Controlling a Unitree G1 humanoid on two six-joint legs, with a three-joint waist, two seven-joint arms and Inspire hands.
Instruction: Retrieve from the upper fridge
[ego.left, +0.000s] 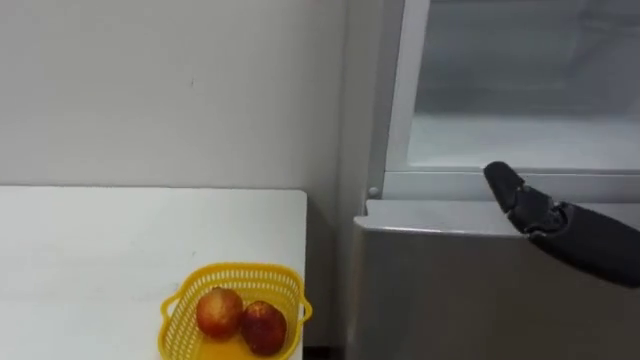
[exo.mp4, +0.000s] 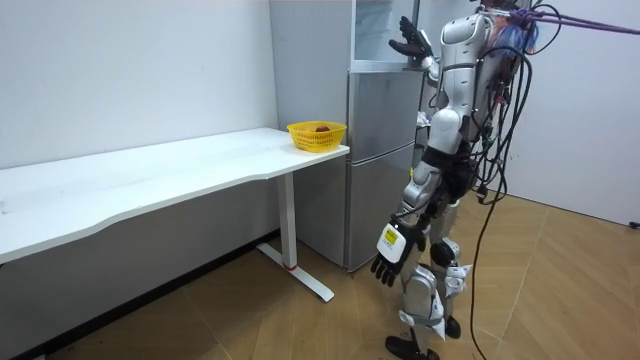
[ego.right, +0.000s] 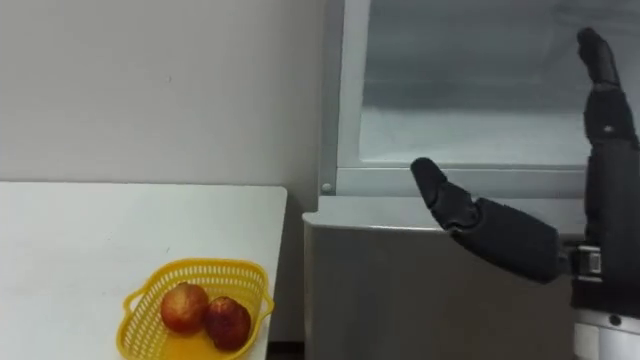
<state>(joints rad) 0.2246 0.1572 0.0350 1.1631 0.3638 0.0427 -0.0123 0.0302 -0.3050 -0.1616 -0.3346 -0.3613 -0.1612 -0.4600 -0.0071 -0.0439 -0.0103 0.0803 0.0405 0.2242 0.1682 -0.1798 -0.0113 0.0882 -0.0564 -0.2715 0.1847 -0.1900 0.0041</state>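
Station: the robot stands upright facing the fridge (exo.mp4: 380, 160), which is set against the end of the white surface (ego.left: 100, 260).
Right robot hand (ego.right: 610, 180): raised in front of the upper compartment (ego.left: 520, 90), just above the top edge of the lower door (ego.left: 450, 300). Fingers are straight and point upward, the thumb is spread wide to the side, and nothing is held.
Left robot hand (exo.mp4: 390, 255): hangs at the robot's side beside the thigh with the fingers relaxed, holding nothing.
Upper compartment: a pale, frosted area inside a light frame. This is an open interior.
Task item: no item can be made out in the visible part of the upper compartment, and neither hand carries one.
Yellow basket (ego.left: 240, 270): sits on the surface near the edge closest to the fridge. It holds two reddish fruits (ego.left: 219, 311) that touch each other. Whether they belong to the task cannot be told.
Step in hand (judged): the reach toward the upper compartment. No grasp has been made yet.
Next move (judged): carry the right robot hand forward over the frame's lower edge and into the compartment. Locate the item, then curl the fingers and thumb round it. The spread thumb must clear the frame on entry.
Delivery point (judged): the yellow basket is the likely place to set the item down.
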